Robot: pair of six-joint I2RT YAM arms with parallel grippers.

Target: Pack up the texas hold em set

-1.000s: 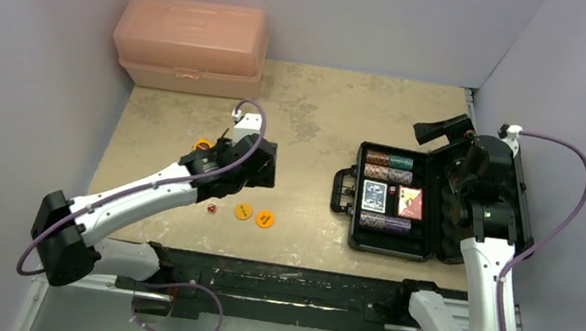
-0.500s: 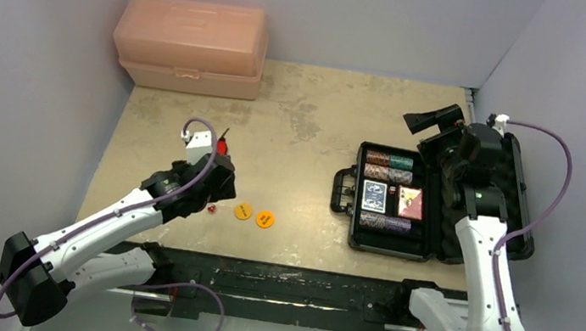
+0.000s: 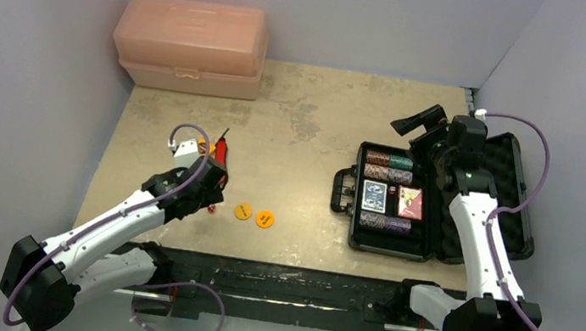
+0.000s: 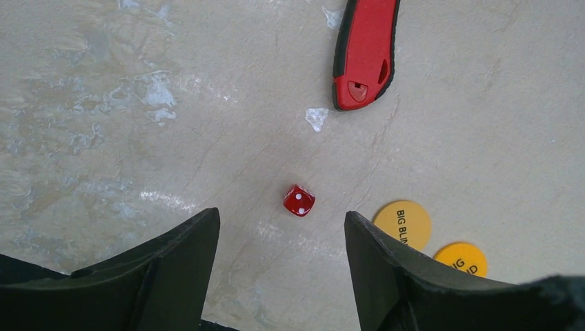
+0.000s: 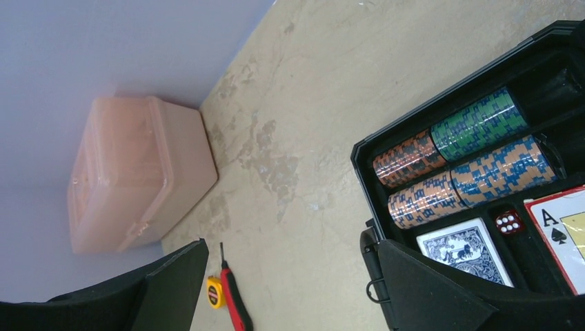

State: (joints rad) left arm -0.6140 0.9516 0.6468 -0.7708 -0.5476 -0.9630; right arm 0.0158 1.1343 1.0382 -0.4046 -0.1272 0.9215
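The black case (image 3: 391, 249) lies open at the right, its foam lid (image 3: 515, 203) flat beside it. It holds striped chips (image 3: 388, 161), a blue deck (image 3: 374, 196) and a red deck (image 3: 410, 202). The right wrist view shows the chips (image 5: 455, 158), the blue deck (image 5: 462, 248) and a red die (image 5: 508, 222) in the case. A loose red die (image 4: 299, 200) lies on the table between my open, empty left gripper (image 4: 281, 214) fingers, just ahead of the tips. Two orange discs (image 4: 403, 224) (image 4: 461, 258) lie right of it. My right gripper (image 3: 417, 122) is open and empty above the case's far edge.
A red utility knife (image 4: 365, 48) lies just beyond the die, with a yellow tape measure (image 5: 214, 291) next to it. The peach toolbox (image 3: 192, 45) stands at the far left against the wall. Walls close in on the left, back and right.
My left arm has drawn back toward the near left, uncovering the knife, and now hangs over the loose die. My right gripper has swung left, off the lid toward the case's far edge.
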